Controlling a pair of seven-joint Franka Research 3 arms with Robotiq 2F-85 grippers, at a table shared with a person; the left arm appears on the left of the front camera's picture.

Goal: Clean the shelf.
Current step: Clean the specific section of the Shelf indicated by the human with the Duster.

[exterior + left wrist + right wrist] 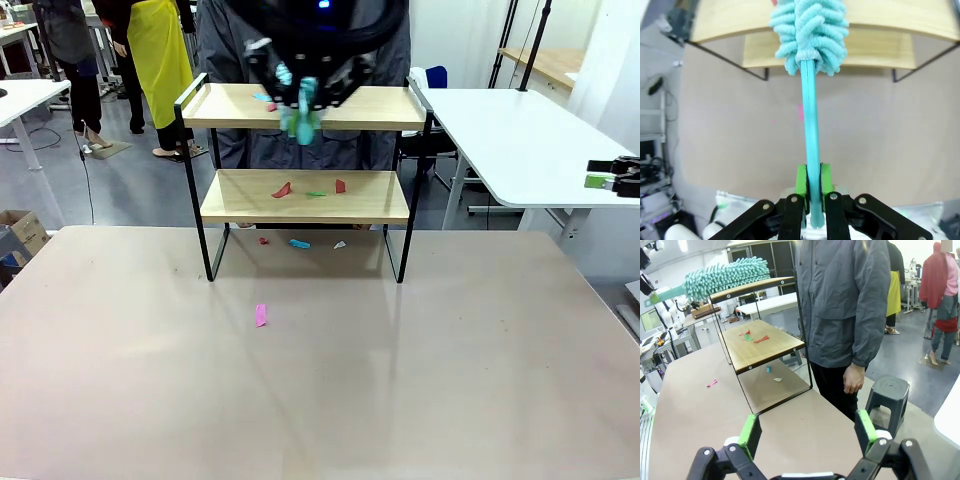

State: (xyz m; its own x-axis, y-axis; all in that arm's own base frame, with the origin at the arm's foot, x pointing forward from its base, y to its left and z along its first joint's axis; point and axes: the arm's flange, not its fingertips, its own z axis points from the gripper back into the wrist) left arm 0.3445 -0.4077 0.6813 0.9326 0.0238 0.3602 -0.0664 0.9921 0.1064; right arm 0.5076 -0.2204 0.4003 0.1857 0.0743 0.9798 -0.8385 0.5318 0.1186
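The shelf [305,205] stands at the table's far middle, two wooden boards in a black frame. My left gripper [305,88] hovers at the top board's front edge, shut on the handle of a teal fluffy duster [300,122]. In the left wrist view the green pads [801,180] clamp the duster handle [811,125], and its head [810,32] lies against the top board [890,17]. Small scraps [266,100] sit on the top board, and red and green scraps [284,189] on the lower one. My right gripper [600,173] is open far to the right, off the table, its jaws [807,432] wide with nothing between them.
A person in a grey jacket [845,305] stands right behind the shelf. Red, blue and white scraps [299,243] lie on the table under the shelf, and a pink one [261,315] lies in front. A dark stool [890,392] stands by the person. A white table [530,140] is at the right.
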